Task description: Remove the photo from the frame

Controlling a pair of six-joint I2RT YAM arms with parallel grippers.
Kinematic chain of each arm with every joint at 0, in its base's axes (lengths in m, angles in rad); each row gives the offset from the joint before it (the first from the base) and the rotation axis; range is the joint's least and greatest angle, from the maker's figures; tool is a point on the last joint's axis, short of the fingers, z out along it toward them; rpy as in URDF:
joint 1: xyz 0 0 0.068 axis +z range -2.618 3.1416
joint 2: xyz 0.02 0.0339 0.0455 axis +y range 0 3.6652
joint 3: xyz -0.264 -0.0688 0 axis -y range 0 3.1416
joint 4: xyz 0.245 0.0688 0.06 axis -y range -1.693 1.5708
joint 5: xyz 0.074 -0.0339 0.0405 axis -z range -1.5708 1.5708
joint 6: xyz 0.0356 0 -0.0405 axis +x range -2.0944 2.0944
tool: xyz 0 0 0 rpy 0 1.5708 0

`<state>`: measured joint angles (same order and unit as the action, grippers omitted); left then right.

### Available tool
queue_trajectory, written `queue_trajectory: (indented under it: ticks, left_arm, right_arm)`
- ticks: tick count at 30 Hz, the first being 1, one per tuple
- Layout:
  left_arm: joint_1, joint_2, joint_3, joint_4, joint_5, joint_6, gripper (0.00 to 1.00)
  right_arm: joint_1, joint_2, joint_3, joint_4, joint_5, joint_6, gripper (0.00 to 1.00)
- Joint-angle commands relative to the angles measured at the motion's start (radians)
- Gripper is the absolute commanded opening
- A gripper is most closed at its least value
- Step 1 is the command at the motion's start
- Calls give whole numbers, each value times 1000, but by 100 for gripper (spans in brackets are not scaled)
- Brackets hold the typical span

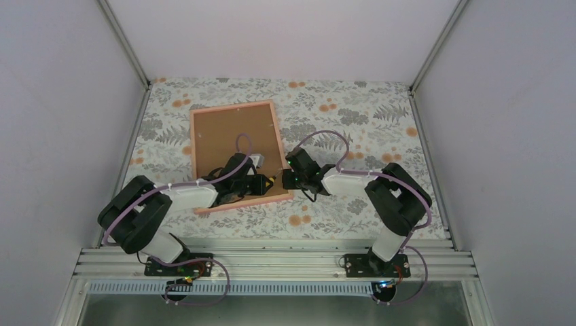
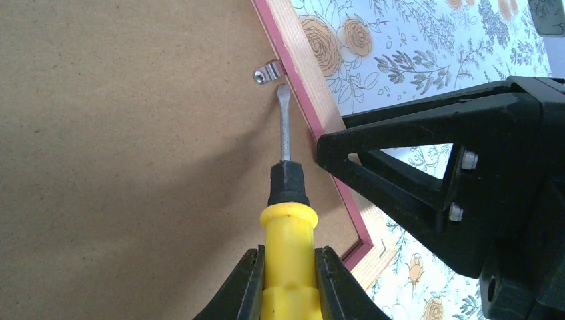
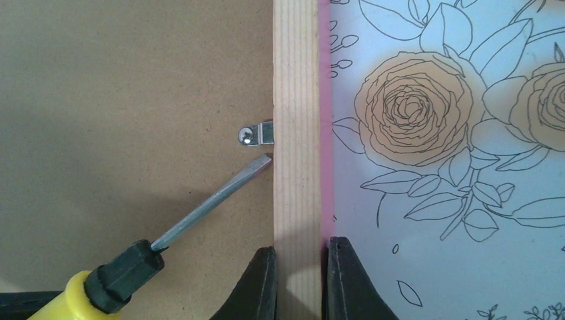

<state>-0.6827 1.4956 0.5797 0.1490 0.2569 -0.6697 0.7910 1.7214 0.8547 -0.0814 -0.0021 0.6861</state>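
The screwdriver (image 2: 285, 200) and frame (image 3: 296, 80) are being clamped by the left gripper (image 2: 289, 257) and right gripper (image 3: 300, 253); the hidden photo is being judged flimsy, best edge-lifted.

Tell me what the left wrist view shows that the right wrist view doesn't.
Left wrist only: the left pincer shut on the screwdriver by its yellow handle, and the near corner of the frame. Right wrist only: the frame's wooden rail clamped between the two fingers of the right pincer. Both: the blade tip close beside the metal clip, the brown backing and the floral cloth.
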Motion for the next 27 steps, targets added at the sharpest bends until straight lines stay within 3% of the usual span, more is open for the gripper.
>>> queue_trajectory:
  ticks: [1, 27]
  left_arm:
    - [-5, 12, 22, 26, -29, -9, 2]
    - [-50, 29, -10, 74, -327, -143, 2]
  right_arm:
    - [26, 31, -22, -13, -68, 26, 4]
    - [36, 29, -40, 5, -70, 52, 4]
